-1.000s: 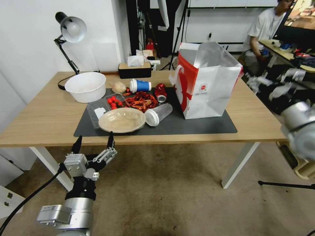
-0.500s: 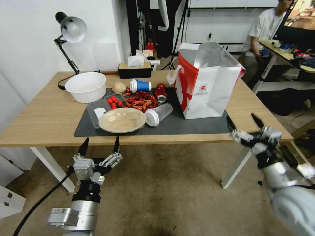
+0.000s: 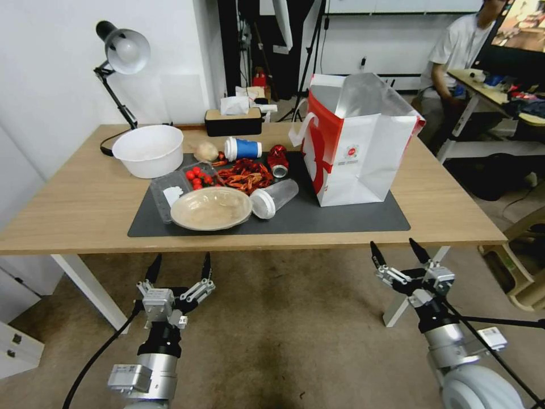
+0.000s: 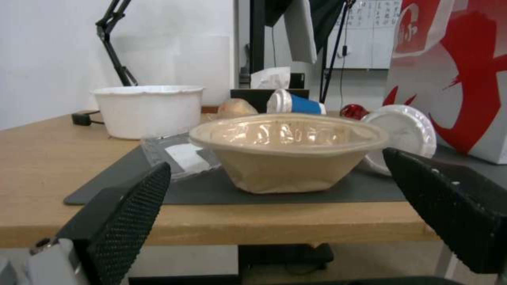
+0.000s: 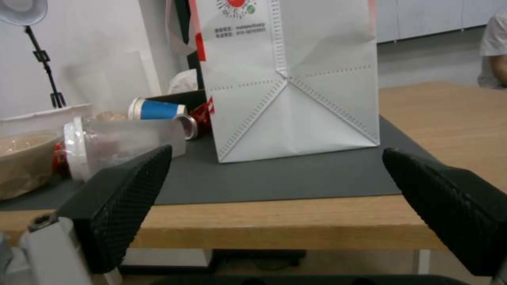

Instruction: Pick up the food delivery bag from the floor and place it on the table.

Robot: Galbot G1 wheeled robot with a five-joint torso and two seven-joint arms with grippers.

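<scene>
The bag (image 3: pixel 355 142) was seen upright on the table (image 3: pixel 68 210), beyond the spread right claw (image 3: pixel 397 255); its seams were caught by the right wrist view. The left claw (image 3: pixel 179 270) was held spread, empty.

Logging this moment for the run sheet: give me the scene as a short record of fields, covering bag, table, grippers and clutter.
bag: the food delivery bag stands upright and open-topped on the dark mat
table: light-wood table, bag on its right half
floor: carpet in front of the table
left gripper: left gripper open, holding nothing, below the table's front edge
right gripper: right gripper open, holding nothing, below the table's front edge
clutter: white tub, beige bowl, blue cup lying on its side
</scene>
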